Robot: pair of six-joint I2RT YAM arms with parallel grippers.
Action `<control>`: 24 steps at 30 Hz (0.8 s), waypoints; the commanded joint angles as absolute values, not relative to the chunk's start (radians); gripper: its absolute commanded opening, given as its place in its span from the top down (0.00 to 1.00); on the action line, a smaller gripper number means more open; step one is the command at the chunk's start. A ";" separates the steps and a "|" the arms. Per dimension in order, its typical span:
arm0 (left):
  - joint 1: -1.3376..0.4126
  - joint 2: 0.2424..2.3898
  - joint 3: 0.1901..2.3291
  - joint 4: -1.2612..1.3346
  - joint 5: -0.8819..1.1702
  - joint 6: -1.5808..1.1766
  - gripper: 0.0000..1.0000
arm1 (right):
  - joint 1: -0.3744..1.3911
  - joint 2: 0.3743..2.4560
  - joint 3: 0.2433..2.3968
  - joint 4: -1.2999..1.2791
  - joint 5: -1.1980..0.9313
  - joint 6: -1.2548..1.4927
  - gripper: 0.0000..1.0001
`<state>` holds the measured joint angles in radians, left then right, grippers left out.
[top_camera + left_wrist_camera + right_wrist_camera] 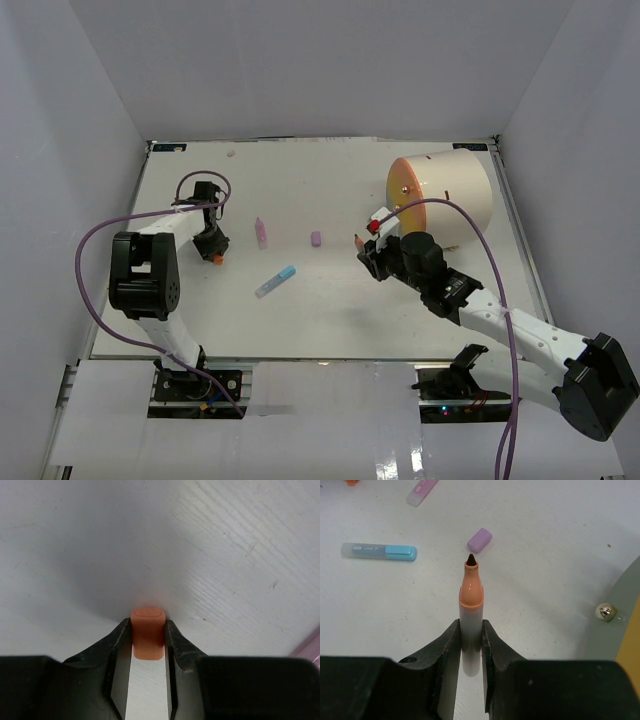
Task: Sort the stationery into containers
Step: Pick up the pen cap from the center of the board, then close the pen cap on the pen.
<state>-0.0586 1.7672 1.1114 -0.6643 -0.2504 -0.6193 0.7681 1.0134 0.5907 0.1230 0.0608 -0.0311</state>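
**Both arms gripping; loose pens mid-table**

Top view. We note the left fingers (213,249) down at the table (330,320) on its left side, at an orange cap (217,259). The right fingers (366,246) hang just in front of the drum (450,195), which lies on its side at the far right with its orange face (402,190) turned toward the middle. They carry an orange marker (358,241). Between the arms lie a pink marker (262,233), a purple cap (316,239) and, nearer us, a blue marker (275,282), all apart from one another.

Left wrist view. The left fingers (120,639) are clenched on the orange cap (148,632), one on each side and touching it. We cannot tell whether the cap is off the table.

Right wrist view. The right fingers (451,645) are clamped on the white barrel of the orange marker (471,600), its dark tip pointing away, uncapped. Beyond the tip lies the purple cap (479,540); the blue marker (379,551) lies to the left and the pink marker (422,491) at the far edge. A brass knob (605,611) of the drum shows on the right.
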 commanded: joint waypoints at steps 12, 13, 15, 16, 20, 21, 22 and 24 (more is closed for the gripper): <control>-0.063 1.298 0.957 -0.267 0.107 -0.520 0.84 | 0.937 1.187 0.819 0.077 -0.078 0.063 0.92; -0.074 1.245 0.950 -0.220 0.135 -0.523 0.85 | 0.951 1.216 0.856 0.072 -0.083 0.093 0.92; -0.107 1.194 0.928 -0.177 0.178 -0.538 0.85 | 0.966 1.250 0.899 0.058 -0.087 0.123 0.92; -0.127 1.168 0.922 -0.137 0.186 -0.543 0.85 | 0.979 1.282 0.946 0.039 -0.086 0.138 0.92; -0.227 1.045 0.887 -0.037 0.199 -0.558 0.85 | 1.008 1.353 1.044 0.011 -0.072 0.236 0.92; -0.265 1.028 0.870 -0.002 0.195 -0.569 0.85 | 1.014 1.373 1.057 0.012 -0.072 0.250 0.92; -0.282 1.011 0.864 0.038 0.192 -0.574 0.85 | 1.017 1.381 1.068 0.021 -0.074 0.261 0.92; -0.320 0.973 0.841 0.102 0.190 -0.580 0.85 | 1.022 1.402 1.092 0.029 -0.078 0.291 0.92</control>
<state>-0.2810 1.0256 0.8700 -0.0402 0.1650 -0.5594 1.0111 1.3800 1.0344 0.0158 -0.0681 0.2100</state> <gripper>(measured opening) 0.378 0.251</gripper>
